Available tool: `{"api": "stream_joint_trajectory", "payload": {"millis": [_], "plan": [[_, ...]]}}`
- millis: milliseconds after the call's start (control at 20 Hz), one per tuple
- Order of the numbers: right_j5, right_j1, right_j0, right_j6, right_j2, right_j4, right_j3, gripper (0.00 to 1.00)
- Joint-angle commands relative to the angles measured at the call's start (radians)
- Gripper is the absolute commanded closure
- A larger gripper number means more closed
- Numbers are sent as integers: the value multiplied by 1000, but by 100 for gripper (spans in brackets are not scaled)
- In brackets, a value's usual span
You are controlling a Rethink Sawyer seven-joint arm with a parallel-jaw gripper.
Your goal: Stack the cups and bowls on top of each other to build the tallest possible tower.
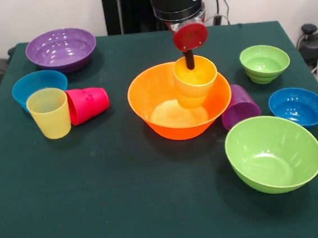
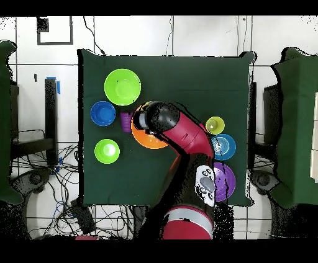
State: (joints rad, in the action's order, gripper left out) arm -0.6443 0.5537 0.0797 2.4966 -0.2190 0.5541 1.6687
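Note:
The large orange bowl [image 1: 167, 90] [image 2: 151, 141] sits mid-table. Inside it, toward its far side, the yellow-orange cup [image 1: 196, 84] is upright, with my gripper [image 1: 190, 65] coming down from above. One dark finger [image 1: 189, 58] reaches inside the cup's rim and the grip is shut on the cup wall. The purple cup [image 1: 239, 107] [image 2: 126, 121] lies on its side against the orange bowl. The pale yellow cup [image 1: 48, 112] [image 2: 215, 125] stands upright beside the tipped red-pink cup [image 1: 87, 104]. In the overhead view the arm hides my gripper and the held cup.
The large lime green bowl [image 1: 273, 153] [image 2: 122, 87] sits front right, with a small blue bowl [image 1: 298, 106] [image 2: 103, 113] and the small green bowl [image 1: 264, 62] [image 2: 107, 151] behind it. The large purple bowl [image 1: 61, 49] [image 2: 225, 180] and another blue bowl [image 1: 39, 87] [image 2: 223, 146] are at the left.

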Motion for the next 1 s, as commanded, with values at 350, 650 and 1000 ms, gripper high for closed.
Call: {"api": "stream_joint_trajectory", "payload": {"millis": [350,650,1000], "plan": [[328,-7,74,-56,155,-158,135,100],[376,11,107,-29,190,-194,158,100],[407,30,109,22,213,-209,186,100]]}}
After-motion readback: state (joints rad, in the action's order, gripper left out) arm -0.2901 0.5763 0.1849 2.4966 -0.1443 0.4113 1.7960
